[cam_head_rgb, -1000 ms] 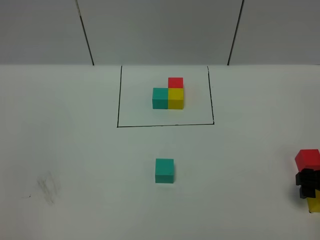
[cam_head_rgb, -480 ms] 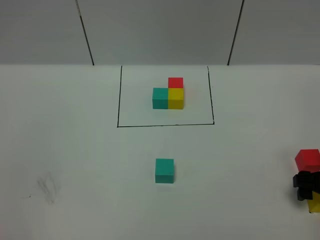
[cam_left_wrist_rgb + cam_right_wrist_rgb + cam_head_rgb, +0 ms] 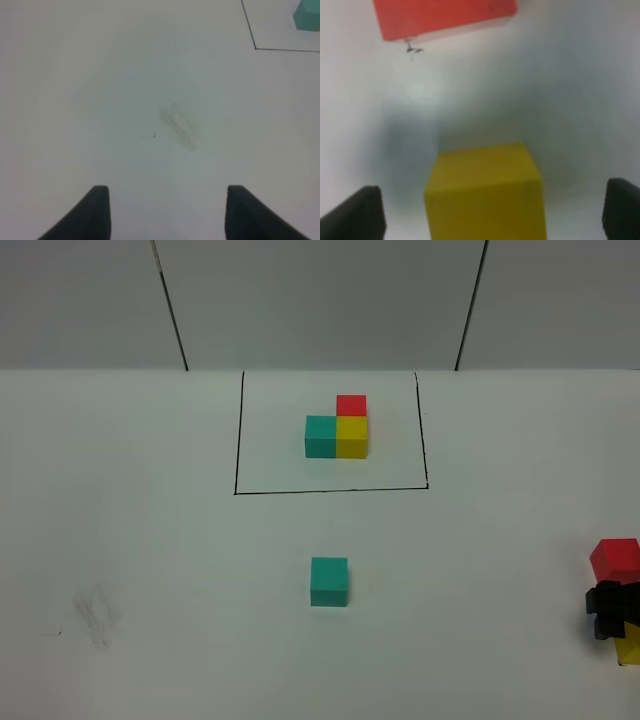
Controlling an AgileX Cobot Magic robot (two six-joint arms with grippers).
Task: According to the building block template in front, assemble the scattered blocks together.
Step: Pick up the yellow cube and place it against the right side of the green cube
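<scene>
Looking at the right gripper (image 3: pixel 493 212), its jaws are spread wide with the yellow block (image 3: pixel 482 192) sitting right between them, touching neither finger, so I'd guess it just needs a squeeze. It's a cube, so no long axis to fuss over. The red block (image 3: pixel 445 17) lies just beyond, a bit skewed. Both sit well right of the template (image 3: pixel 337 428), and the teal block (image 3: pixel 329 581) is straight in front of it. All are matte, sharp-edged cubes. The left gripper (image 3: pixel 165 210) is spread wide too, holding nothing.
</scene>
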